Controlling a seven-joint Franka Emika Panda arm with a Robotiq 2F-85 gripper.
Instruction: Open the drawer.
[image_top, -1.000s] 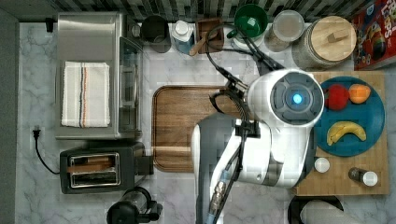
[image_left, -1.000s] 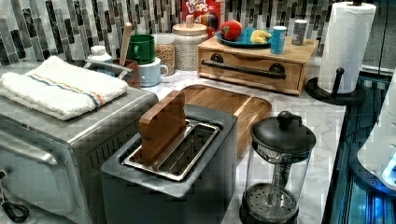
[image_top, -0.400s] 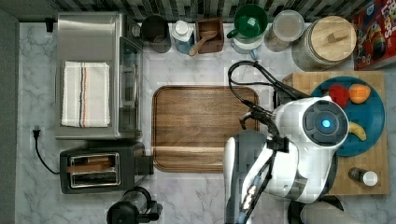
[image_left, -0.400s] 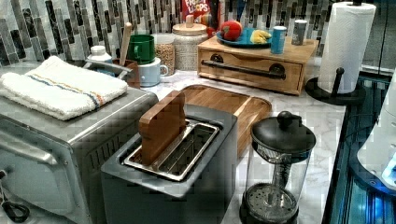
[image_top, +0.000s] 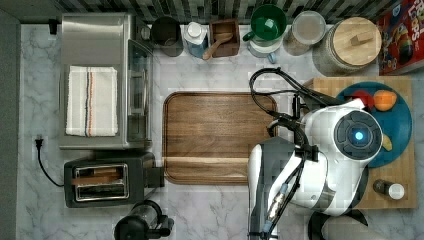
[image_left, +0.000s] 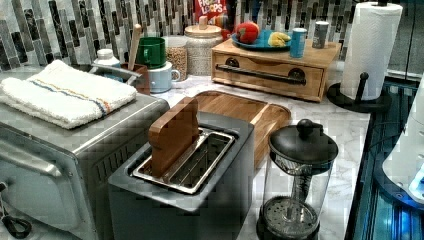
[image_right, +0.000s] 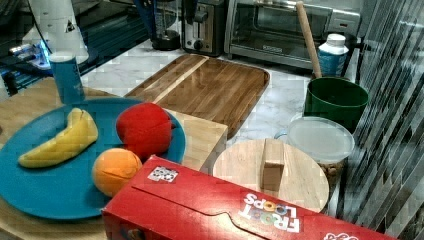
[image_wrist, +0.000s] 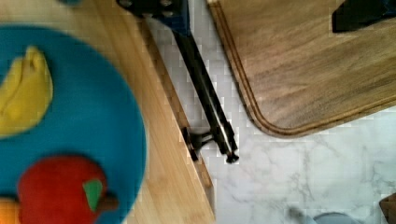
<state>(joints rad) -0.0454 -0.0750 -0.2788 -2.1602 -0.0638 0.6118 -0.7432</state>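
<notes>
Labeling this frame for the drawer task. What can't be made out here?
- Gripper: cut off by the wrist view's edge; open or shut unknown.
- Drawer inside: left view shows its closed front.
- Drawer handle: one end hidden behind the gripper, wrist view.
- Blue plate: partly under the arm, top view.

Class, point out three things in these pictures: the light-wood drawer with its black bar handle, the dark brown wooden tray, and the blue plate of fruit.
Light-wood drawer (image_left: 267, 80), left view, front panel below the black bar handle.
Dark brown wooden tray (image_top: 215, 135), top view, middle of its floor.
Blue plate (image_right: 55, 180), right view, bare part near the fruit.
</notes>
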